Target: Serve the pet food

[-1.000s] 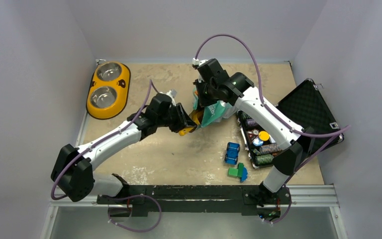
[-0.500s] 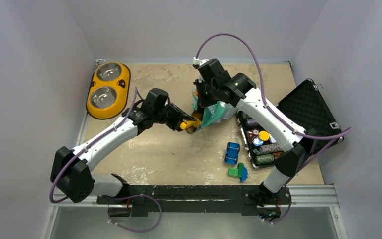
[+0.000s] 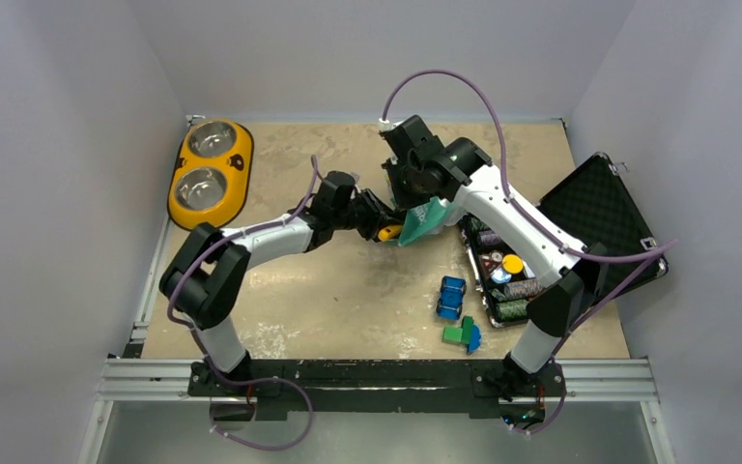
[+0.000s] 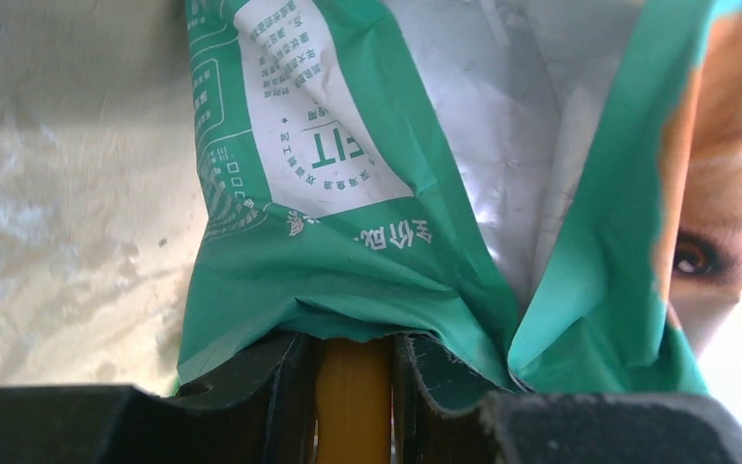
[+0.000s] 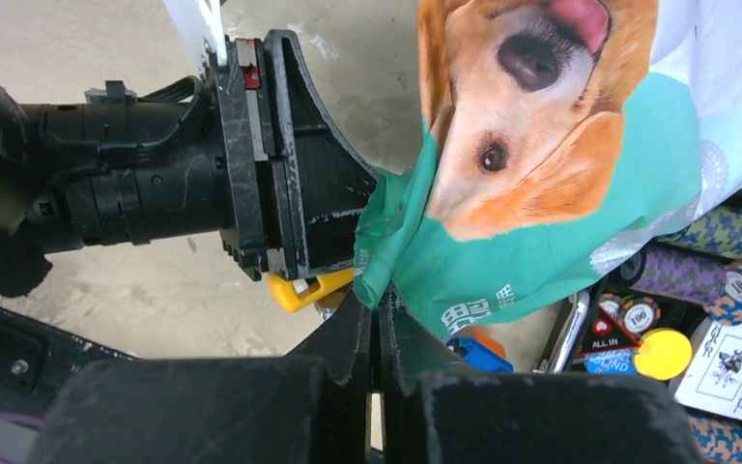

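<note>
At table centre | left gripper (image 4: 353,387) clamps yellow scoop (image 3: 387,232) | right gripper (image 5: 380,333) pinches teal bag (image 3: 423,218) edge

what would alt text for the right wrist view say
Right gripper, shut on the teal pet food bag with a dog's face, faces the left gripper beside a yellow scoop. A case of poker chips lies at right.

White arms (image 3: 502,208), black joints, purple cables (image 3: 444,75)

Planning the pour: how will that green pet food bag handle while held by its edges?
Probably floppy: the bag creases and folds between the left gripper and right gripper. Its glossy film may slip. It likely sags when tilted.
</note>
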You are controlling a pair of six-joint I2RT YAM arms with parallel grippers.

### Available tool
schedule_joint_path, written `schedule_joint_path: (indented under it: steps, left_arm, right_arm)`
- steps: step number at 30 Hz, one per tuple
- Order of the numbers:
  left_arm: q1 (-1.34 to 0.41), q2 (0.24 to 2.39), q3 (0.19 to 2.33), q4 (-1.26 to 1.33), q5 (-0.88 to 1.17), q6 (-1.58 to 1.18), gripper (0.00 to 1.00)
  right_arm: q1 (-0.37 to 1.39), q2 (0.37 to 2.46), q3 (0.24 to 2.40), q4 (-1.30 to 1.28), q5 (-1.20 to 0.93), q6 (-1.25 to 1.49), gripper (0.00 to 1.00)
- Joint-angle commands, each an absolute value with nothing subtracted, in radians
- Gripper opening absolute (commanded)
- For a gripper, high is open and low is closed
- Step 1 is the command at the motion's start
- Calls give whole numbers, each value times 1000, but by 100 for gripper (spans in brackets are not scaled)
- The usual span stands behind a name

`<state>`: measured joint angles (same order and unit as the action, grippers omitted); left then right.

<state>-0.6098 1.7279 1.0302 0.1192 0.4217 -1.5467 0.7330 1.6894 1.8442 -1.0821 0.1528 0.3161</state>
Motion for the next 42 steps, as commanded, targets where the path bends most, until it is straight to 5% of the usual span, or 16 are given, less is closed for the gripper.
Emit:
schedule_joint_path:
  steps: [1,15,30,34,38,42]
  left_arm:
    - [-566,1806,982,408,267,-1325,0]
    - [-498,1604,698,998,576,-1614,0]
    - [-493,1457,563,908,646,-1561,0]
    - [-464,1409,418,1138,584,-1723,0]
    - [-451,1362,559,746,626,-1490,0]
    - [-437,1561,558,1110,607,-1720,0]
  right_arm:
    - [751,1575,1981,-943,69,325,0]
    - [699,1520,1831,-831,84,322,0]
    - [645,1530,1876,-849,115,324,0]
    - [637,1555,1927,-874,115,327,0]
    - [637,1554,1925,-865,102,328,0]
    - [638,1572,1943,-874,83,338,0]
